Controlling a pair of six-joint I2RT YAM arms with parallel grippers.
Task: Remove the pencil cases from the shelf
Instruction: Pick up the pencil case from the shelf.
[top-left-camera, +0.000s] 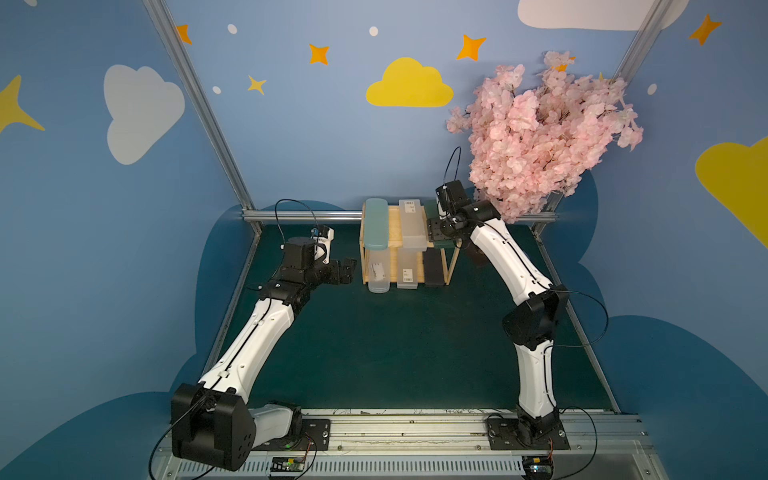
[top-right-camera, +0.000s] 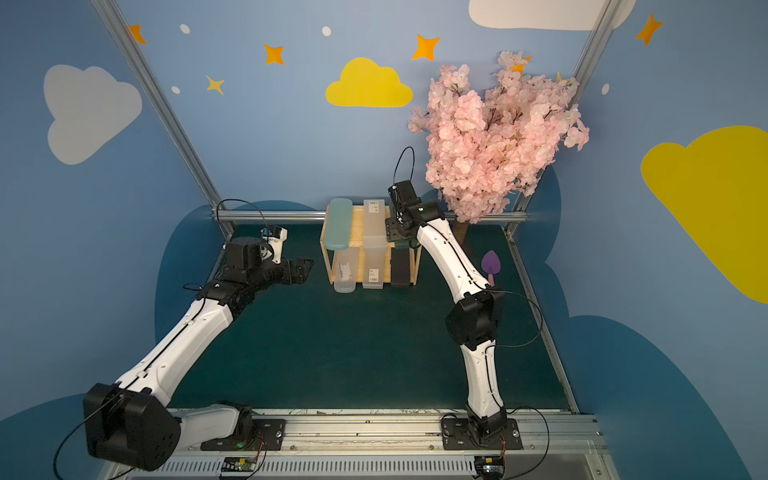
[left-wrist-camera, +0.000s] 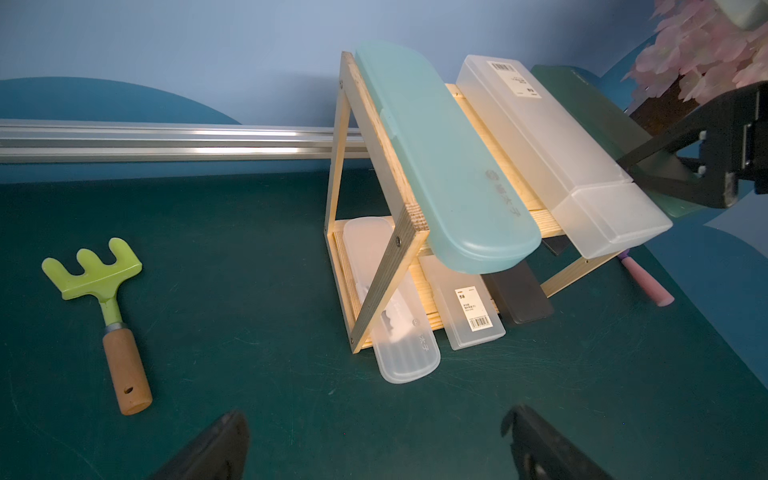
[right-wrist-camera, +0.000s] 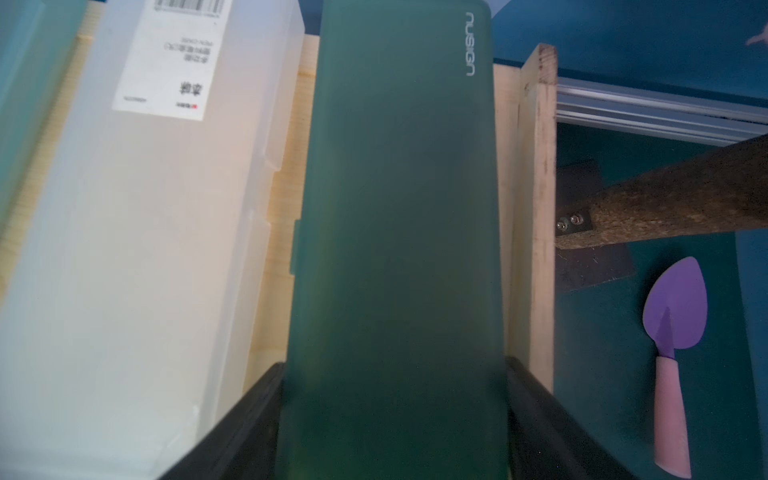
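Pencil cases (top-left-camera: 376, 224): all six on the shelf (top-left-camera: 394, 226); my right tool (right-wrist-camera: 395, 415) grips the dark green case (right-wrist-camera: 399, 208), left tool (left-wrist-camera: 376, 449) gapes empty.

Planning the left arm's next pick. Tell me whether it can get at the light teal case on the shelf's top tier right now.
Probably yes. The left claw stands open beside the shelf, and the teal case lies nearest it, overhanging the front, with nothing on top.

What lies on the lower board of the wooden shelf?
Three pencil cases: a clear case, a frosted labelled case and a black case. Their far ends are covered by the upper board.
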